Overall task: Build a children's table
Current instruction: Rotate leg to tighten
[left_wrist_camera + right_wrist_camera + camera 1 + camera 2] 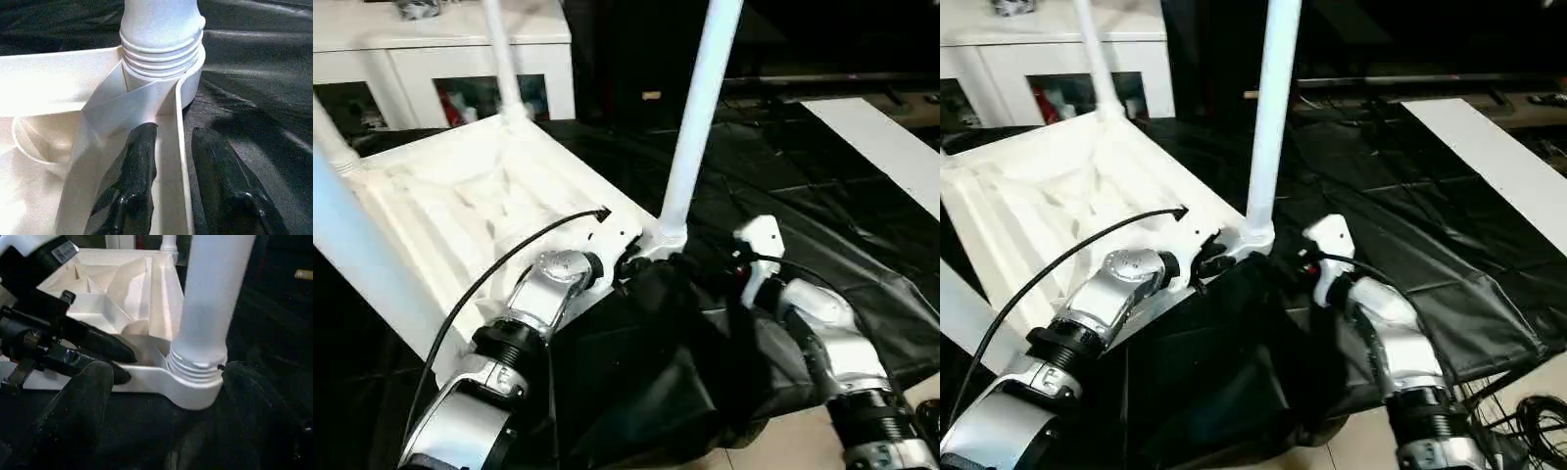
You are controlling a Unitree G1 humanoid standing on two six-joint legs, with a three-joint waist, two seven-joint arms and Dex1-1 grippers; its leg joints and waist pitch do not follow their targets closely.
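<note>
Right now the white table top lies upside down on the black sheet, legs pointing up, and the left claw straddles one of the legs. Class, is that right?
Not quite. The left claw straddles the table top rim beside the corner socket, not the leg; the left wrist view shows one finger inside the rim, one outside. The rest holds.

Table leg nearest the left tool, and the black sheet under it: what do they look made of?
The leg looks like moulded plastic, smooth and slightly glossy, with ribs at its seated end. The sheet looks like thin plastic film or coated fabric: it creases and catches highlights; I can't tell which.
</note>
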